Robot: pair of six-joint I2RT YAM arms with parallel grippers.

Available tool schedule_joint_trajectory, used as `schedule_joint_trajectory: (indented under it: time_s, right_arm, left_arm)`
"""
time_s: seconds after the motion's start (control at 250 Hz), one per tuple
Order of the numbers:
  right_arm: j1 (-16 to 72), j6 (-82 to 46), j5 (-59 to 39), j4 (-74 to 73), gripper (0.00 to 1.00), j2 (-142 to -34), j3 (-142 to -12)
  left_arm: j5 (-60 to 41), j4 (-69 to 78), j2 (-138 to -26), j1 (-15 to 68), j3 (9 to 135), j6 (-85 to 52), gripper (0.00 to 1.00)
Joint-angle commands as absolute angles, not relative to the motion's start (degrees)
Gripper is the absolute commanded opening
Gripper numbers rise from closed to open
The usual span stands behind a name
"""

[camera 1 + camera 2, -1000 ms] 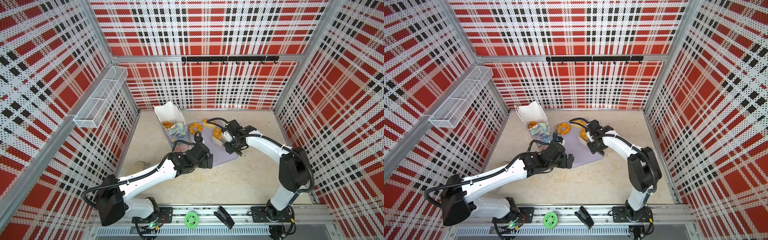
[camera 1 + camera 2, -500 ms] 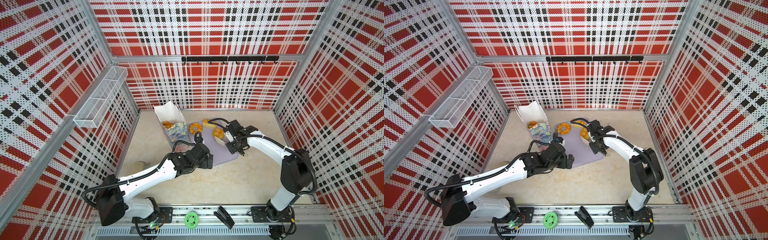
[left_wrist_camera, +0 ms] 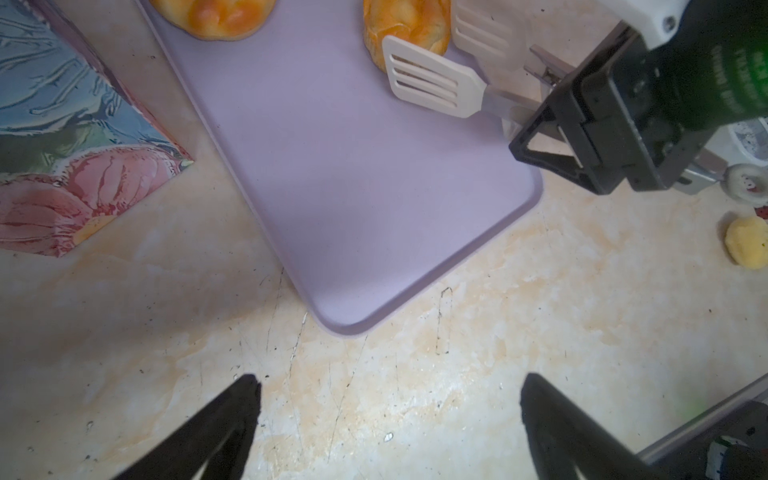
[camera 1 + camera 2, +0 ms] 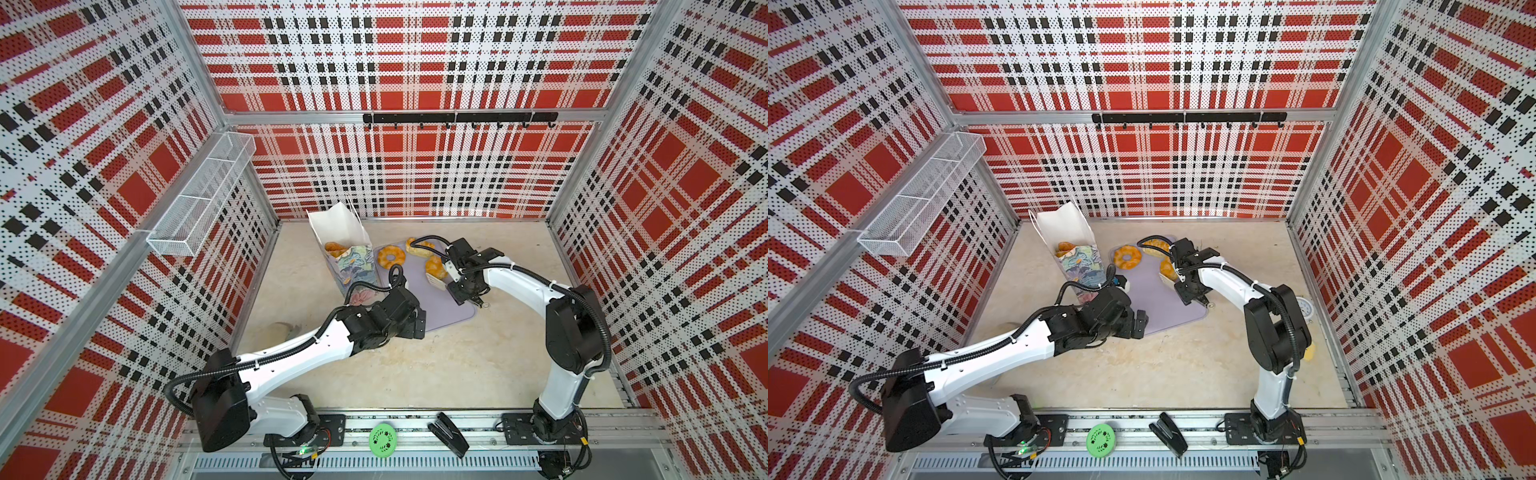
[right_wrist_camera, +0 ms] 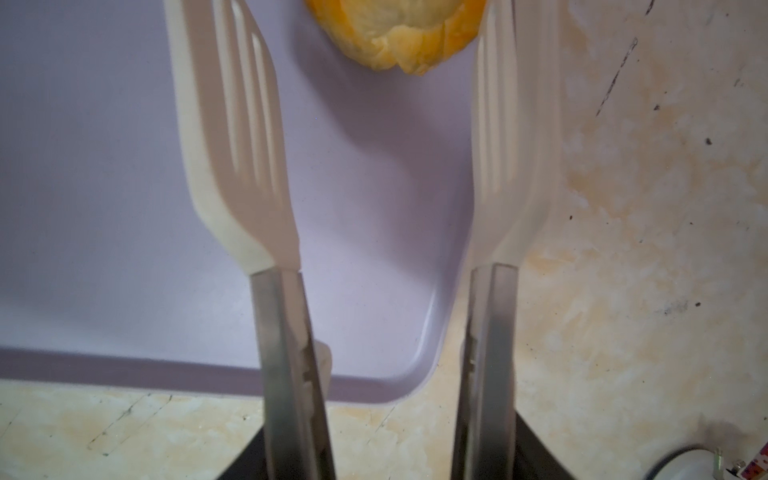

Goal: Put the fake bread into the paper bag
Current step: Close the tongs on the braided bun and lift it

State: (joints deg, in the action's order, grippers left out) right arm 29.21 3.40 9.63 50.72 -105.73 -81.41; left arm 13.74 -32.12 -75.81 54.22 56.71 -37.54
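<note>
Both top views: plaid walls [image 4: 415,62], marbled beige surface [image 4: 415,374], paper bag [image 4: 353,266] right beside the lilac tray [image 4: 440,307], fake bread [image 4: 391,257] on that tray. Left wrist: left end effector [image 3: 390,376] spread wide off the tray's corner. Right wrist: right end effector [image 5: 390,465] gripping tongs [image 5: 232,145], blades flanking a croissant [image 5: 399,33].

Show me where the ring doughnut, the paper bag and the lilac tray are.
ring doughnut [image 4: 392,250]: in a top view, on the far side of the ring.
paper bag [image 4: 357,264]: in a top view, on its flowered outer face.
lilac tray [image 3: 374,187]: left wrist view, on its bare floor.
</note>
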Motion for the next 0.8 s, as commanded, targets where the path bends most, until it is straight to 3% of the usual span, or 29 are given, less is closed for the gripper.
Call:
schedule_joint_trajectory:
  time_s: [0.0, 0.796]
  right_arm:
    - [29.1, 3.4, 10.3, 48.5, 0.58, -106.9, -84.0]
    - [29.1, 5.3, 12.1, 50.2, 0.58, -112.7, -89.1]
  left_arm:
    - [14.1, -31.6, -75.2, 54.6, 56.5, -38.3, 0.99]
    - [13.6, -31.7, -76.6, 55.2, 57.5, -38.1, 0.99]
